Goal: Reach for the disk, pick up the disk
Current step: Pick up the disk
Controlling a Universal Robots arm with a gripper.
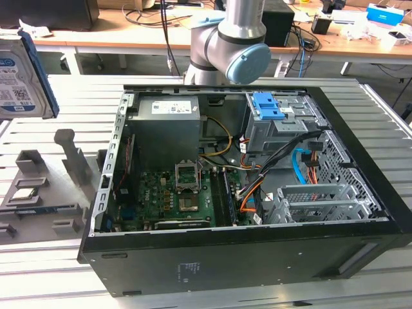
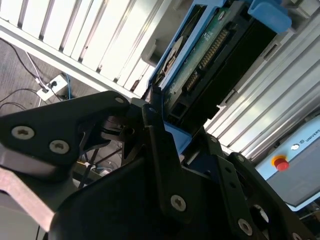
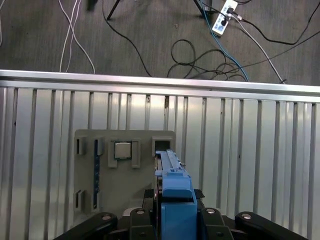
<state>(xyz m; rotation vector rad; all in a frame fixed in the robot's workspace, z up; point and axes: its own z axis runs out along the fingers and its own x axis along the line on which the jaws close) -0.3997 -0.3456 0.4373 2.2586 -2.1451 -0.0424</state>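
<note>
Disk: silver-grey hard drive (image 1: 18,77) with a white-and-blue label and blue side rails. You find it up in the air at the exterior view's far left, standing on edge, clear of the table.
Grip: the gripper (image 3: 172,200) has its jaws clamped on the disk, one against each broad face. In the first wrist view you look along the blue rail edge-on. Squeezing the flat faces probably keeps the disk from twisting.
Underside: in the second wrist view the disk's green circuit board (image 2: 200,65) faces the camera.
Holder: a grey holder (image 3: 125,185) lies directly below the disk. Its open slot (image 3: 161,146) seems shaped to stand a drive on edge.
Chip: a small square chip (image 3: 122,149) sits in its own pocket just beside that slot.
Table: slatted metal table (image 3: 250,165) carries the holder.
Computer: an open computer case (image 1: 244,257) lies on its side, well apart from the disk, with a blue latch (image 1: 267,106) inside.
Progress: judging by the gap beneath the disk, the pick-up looks done.
</note>
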